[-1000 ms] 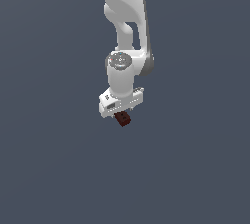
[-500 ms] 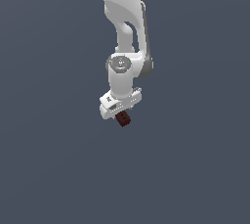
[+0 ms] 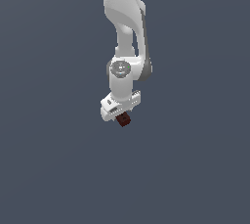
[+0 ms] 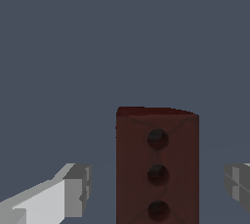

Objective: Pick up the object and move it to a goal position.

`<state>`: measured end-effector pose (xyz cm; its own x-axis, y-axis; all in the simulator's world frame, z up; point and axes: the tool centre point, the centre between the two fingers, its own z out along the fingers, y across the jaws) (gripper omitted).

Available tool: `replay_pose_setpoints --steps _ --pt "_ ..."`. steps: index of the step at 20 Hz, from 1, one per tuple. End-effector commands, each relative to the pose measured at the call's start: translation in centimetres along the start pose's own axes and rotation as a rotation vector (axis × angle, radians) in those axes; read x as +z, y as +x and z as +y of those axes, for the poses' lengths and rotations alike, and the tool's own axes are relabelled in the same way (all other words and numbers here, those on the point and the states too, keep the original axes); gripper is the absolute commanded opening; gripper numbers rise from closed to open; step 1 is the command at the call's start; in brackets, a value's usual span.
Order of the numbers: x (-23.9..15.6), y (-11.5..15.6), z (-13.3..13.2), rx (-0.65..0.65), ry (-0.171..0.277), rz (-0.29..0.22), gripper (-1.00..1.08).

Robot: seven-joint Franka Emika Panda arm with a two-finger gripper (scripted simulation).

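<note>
The object (image 3: 124, 120) is a tiny dark red-brown block just below my white gripper (image 3: 121, 114) in the exterior view. In the wrist view the object (image 4: 157, 167) fills the middle, with three dark spots in a row on its face. It stands between the two fingertips (image 4: 74, 192) of my gripper (image 4: 156, 189). A gap of background shows on each side of it, so the fingers are apart from the block and the gripper is open.
Only a flat dark grey-blue surface shows around the arm (image 3: 125, 17) in both views. No other objects, containers or edges are in sight.
The wrist and hand have sunk slightly toward the block. The block has stayed in place.
</note>
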<state>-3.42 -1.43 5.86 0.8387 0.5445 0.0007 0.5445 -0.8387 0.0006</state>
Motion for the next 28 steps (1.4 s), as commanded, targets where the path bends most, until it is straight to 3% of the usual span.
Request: replay_pose_setpoints --steps 1,9,10,28 --pt "1.3 -0.1 0.0 -0.001 0.001 -0.001 1.0" --pt "3.2 0.0 0.0 -0.003 0.001 -0.001 1.0" --pt "3.2 0.0 0.0 -0.003 0.001 -0.001 -1.0" --pt "1.6 0.8 0.3 -0.002 0.0 -0.001 -1.0"
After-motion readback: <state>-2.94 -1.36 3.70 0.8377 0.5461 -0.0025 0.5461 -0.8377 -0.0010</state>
